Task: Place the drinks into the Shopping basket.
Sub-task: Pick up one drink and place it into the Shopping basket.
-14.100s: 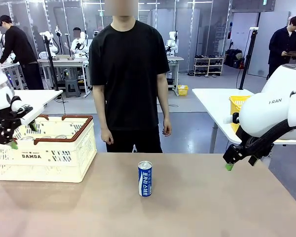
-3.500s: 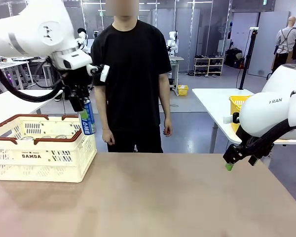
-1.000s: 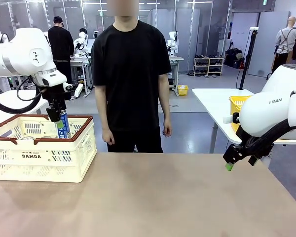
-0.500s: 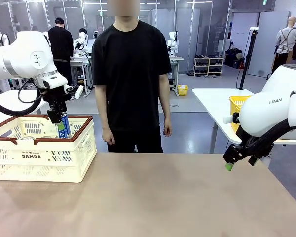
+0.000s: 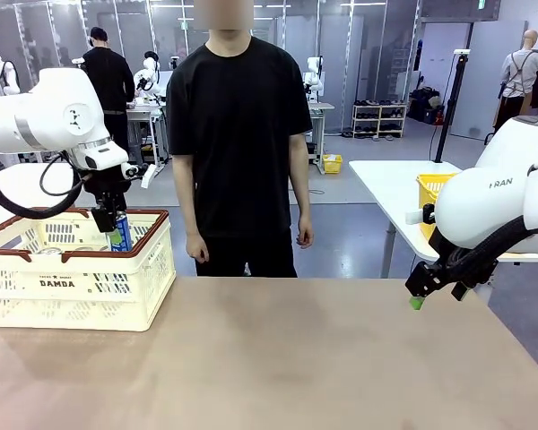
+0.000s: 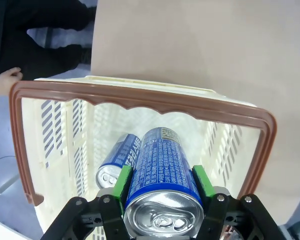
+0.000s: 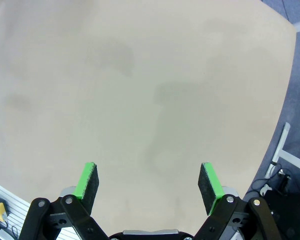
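lowering further than a moment ago, the left gripper (image 5: 117, 235) clamps a blue can (image 6: 162, 172) into the shopping basket (image 5: 152, 269) at nine o'clock, near release, while the right gripper (image 7: 148, 184) idles wide open.

Held blue can (image 5: 119, 235) half hidden behind Shopping basket (image 5: 72, 287) rim; basket's left end cropped

Bright, even light falls from ceiling fixtures far back in the hall, so the table (image 5: 278, 358) carries only faint, soft shadows. The front view is sharp except for the standing person's blurred face. Both wrist views bow at their edges, wide-angle style. The silver top of the can (image 6: 162, 212) close to the left wrist lens catches a mild sheen and looks slightly soft, while the tabletop under the right wrist shows pale blotchy shading
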Available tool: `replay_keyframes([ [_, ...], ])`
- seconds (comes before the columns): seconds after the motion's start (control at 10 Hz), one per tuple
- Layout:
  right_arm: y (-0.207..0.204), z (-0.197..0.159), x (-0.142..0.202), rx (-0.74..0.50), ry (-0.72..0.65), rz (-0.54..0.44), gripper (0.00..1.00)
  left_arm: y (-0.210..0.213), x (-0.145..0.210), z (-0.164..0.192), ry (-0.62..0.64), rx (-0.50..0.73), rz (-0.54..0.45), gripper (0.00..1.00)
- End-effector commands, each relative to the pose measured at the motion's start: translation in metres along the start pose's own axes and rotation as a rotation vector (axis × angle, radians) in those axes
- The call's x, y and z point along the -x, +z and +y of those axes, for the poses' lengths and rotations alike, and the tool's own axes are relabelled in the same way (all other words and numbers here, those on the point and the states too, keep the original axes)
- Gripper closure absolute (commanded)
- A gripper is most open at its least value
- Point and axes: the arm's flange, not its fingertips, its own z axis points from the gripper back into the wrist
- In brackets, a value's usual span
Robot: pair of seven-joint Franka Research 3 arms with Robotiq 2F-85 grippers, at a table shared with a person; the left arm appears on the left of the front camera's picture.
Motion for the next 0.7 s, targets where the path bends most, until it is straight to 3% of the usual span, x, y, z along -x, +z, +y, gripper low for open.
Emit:
replay_keyframes([
  [0.0,0.0,-0.001,0.0,-0.009,0.014,-0.003,0.0,-0.007,-0.001,-0.002,-0.019,-0.032,-0.024,0.41],
  [0.6,0.0,-0.001,0.0,-0.009,0.014,-0.003,0.0,-0.036,-0.004,-0.001,-0.031,-0.017,-0.018,0.41],
])
